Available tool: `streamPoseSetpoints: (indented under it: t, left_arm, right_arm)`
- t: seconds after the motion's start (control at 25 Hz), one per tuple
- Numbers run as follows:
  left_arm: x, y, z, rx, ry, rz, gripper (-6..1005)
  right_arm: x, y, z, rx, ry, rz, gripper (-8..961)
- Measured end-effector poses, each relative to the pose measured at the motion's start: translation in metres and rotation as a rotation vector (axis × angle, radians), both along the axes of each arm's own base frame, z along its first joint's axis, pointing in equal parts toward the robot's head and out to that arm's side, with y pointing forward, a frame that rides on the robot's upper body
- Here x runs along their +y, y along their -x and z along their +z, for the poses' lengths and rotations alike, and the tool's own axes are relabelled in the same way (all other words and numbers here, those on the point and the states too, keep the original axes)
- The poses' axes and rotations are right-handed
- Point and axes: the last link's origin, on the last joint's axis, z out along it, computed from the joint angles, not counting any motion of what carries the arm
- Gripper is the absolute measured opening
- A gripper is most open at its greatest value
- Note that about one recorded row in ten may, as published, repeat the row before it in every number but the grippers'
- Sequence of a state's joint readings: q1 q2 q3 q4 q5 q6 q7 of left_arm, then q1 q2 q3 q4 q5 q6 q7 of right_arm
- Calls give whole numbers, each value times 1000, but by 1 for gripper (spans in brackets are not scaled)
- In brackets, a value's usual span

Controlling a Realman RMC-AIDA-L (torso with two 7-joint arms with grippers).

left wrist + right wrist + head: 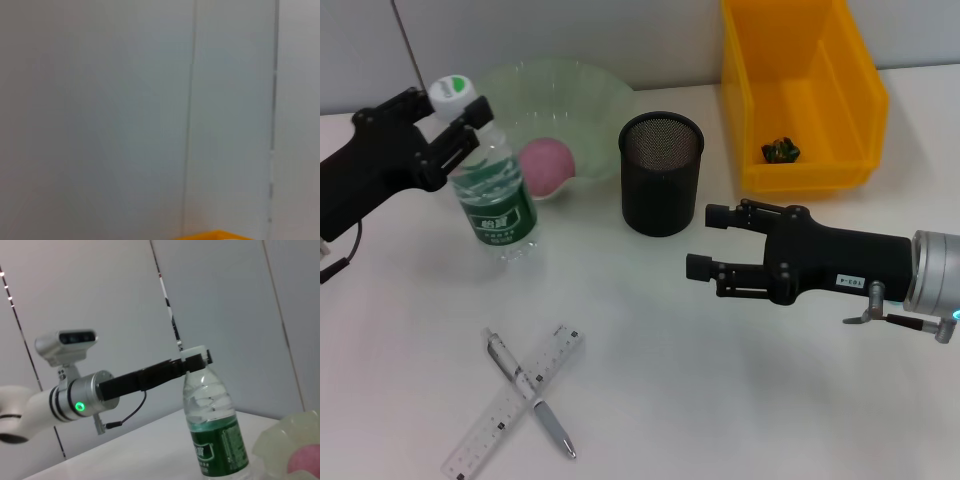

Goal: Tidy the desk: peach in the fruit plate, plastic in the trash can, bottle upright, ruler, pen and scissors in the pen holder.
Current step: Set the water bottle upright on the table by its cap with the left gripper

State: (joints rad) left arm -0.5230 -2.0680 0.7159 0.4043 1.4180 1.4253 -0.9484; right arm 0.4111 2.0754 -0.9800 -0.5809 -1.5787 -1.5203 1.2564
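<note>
With the water bottle (495, 195) held upright just ahead of the fruit plate (555, 110) and its cap (450, 92) clenched in the left gripper (455, 125), you should release straight outward while the open right gripper (705, 240) waits.

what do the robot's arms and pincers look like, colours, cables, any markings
Both pincers, left and right, are matte black, boxy, with linkage fingers. The right one joins a silver cylindrical wrist and carries a small white label. The left has a thin black cable; the right wrist view shows its silver cuff with a green light, white arm and camera.
</note>
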Motion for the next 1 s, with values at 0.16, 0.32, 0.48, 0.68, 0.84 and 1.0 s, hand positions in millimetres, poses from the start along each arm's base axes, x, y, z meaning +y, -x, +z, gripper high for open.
streamPoseSetpoints:
  t: [0.16, 0.32, 0.48, 0.68, 0.84, 1.0]
  left_arm:
    - [-2, 6, -2, 17, -51, 9, 448]
    - [-2, 6, -3, 22, -53, 9, 450]
    - [-3, 12, -11, 51, -90, 29, 451]
    - [-4, 14, -17, 61, -153, 42, 453]
    - [-2, 15, -22, 66, -160, 62, 455]
    - [-2, 15, -25, 62, -166, 72, 457]
  right_arm:
    - [1, -3, 1, -2, -11, -16, 807]
    - [1, -4, 0, -3, -12, -29, 807]
    - [2, -5, 1, -3, -10, -35, 807]
    - [2, -5, 1, -2, -10, -39, 807]
    - [2, -5, 1, -1, -7, -42, 807]
    - [2, -5, 1, 0, -6, -42, 807]
